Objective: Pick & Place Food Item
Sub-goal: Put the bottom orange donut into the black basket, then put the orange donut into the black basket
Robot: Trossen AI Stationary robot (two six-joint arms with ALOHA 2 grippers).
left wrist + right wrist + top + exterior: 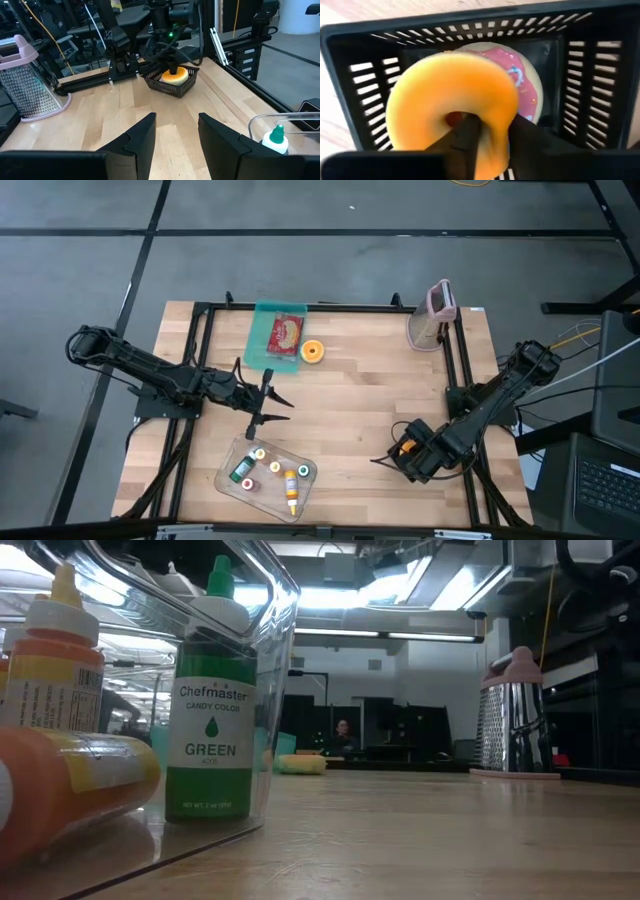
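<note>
Right gripper (492, 132) inside black slotted plastic basket (365, 75), fingers straddling orange ring doughnut (445, 95); firm clamp unconfirmed. Left gripper (175, 132) parted, empty, hovering mid-table.

Left arm: stretched level well above the table's left side, wrist toward the middle.
Left gripper (272, 404): fingers (142, 137) parted — holding nothing.
Right arm: bent down at the front right.
Right gripper (492, 135): pointing downward — fingers close together.

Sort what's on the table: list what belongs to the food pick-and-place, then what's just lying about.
In the job:
- orange donut
- pink donut
- black basket
- right gripper

Lying about:
- grater
- clear bin of bottles
- teal tray
- yellow donut
- left gripper
</note>
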